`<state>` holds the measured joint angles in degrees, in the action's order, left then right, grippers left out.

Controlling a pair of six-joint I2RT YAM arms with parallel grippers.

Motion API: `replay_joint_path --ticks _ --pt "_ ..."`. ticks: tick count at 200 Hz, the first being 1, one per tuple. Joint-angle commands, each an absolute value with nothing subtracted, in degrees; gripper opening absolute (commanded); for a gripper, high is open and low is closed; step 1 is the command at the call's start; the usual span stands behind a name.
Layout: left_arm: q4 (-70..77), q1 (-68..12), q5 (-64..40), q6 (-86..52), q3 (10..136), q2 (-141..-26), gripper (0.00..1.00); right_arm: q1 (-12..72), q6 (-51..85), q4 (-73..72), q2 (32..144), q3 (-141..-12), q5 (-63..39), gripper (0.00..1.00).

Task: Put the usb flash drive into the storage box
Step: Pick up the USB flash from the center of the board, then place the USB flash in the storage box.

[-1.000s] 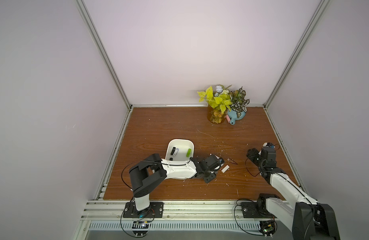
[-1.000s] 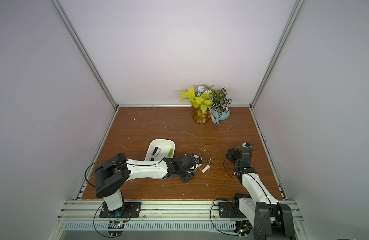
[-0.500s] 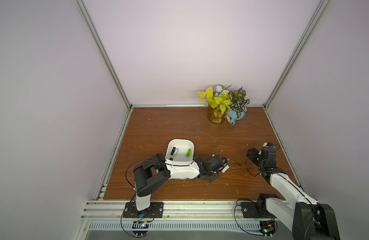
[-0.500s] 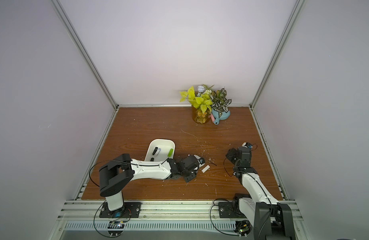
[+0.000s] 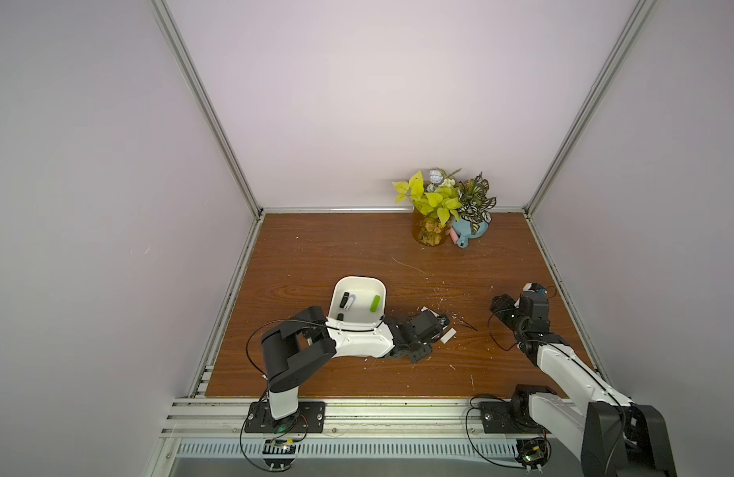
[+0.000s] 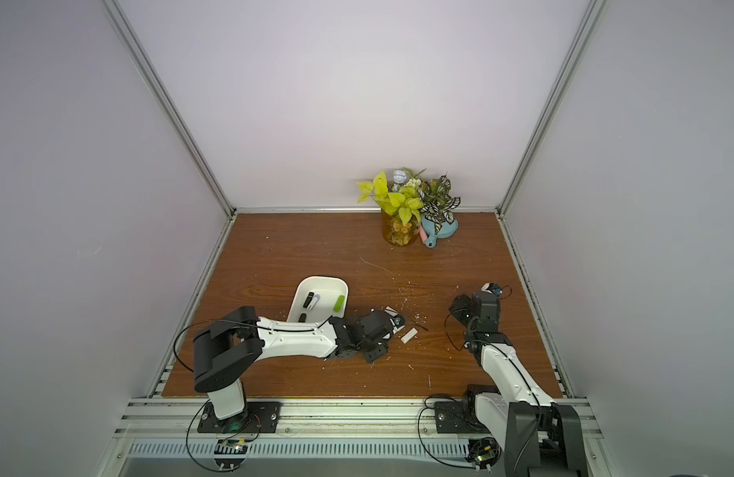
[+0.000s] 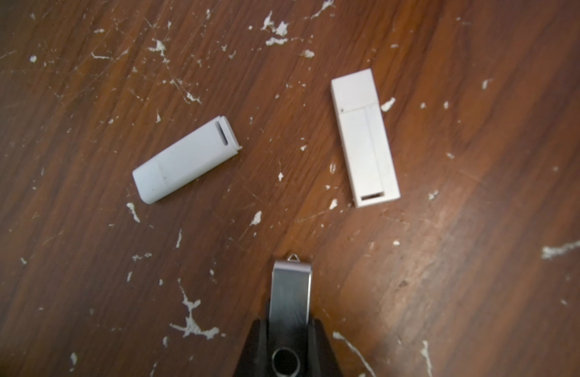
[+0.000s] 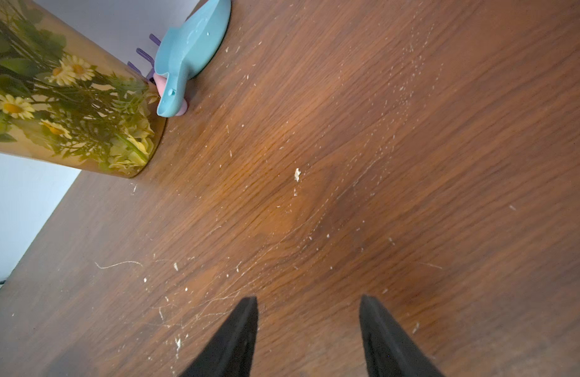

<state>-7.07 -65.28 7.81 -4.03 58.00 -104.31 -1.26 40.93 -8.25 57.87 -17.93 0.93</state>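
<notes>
In the left wrist view my left gripper [image 7: 290,323] is shut on a usb flash drive [image 7: 291,290] with a silver swivel cover, low over the wooden table. Two white flash drives lie ahead of it: a capped one [image 7: 186,160] and a flat one [image 7: 365,137]. In both top views the white storage box [image 5: 359,281] [image 6: 322,279] stands just behind my left arm, with black-and-white drives [image 5: 346,300] and a green one [image 5: 375,303] inside. My left gripper [image 5: 437,324] is to the box's right. My right gripper [image 8: 308,306] hangs open over bare wood, holding nothing.
An amber glass vase [image 5: 429,233] with flowers and a blue pot [image 5: 470,231] stand at the back wall. White flecks and thin fibres litter the table around the loose drives. My right arm [image 5: 522,314] sits near the right edge.
My left gripper has reached a little further right and closed its jaws on the swivel flash drive. The right arm has stayed still.
</notes>
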Motion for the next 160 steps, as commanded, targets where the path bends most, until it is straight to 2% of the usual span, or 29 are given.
replay_joint_path --ticks 1,28,80,119,135,160 --pt "-12.3 -64.99 7.73 -4.95 56.94 -104.44 0.07 -1.43 40.78 -10.03 58.17 -17.37 0.17 0.56" --pt "-13.47 -64.99 8.27 -6.9 58.89 -101.01 0.0 -1.45 40.78 -10.15 58.18 -17.4 0.05 0.56" --pt "-20.3 -63.87 17.67 -18.92 59.96 -85.61 0.0 -1.37 40.82 -10.31 58.35 -17.4 -0.61 0.56" --pt "-27.44 -56.14 25.15 -31.29 50.19 -70.0 0.0 -1.37 41.21 -11.05 58.97 -17.17 -1.94 0.56" --pt "-27.9 -51.47 24.96 -33.94 44.98 -64.69 0.0 -1.38 41.56 -11.71 59.63 -17.13 -2.93 0.56" --pt "-27.95 -49.46 25.88 -36.46 43.08 -64.44 0.0 -1.32 42.01 -12.63 60.84 -16.98 -3.24 0.56"
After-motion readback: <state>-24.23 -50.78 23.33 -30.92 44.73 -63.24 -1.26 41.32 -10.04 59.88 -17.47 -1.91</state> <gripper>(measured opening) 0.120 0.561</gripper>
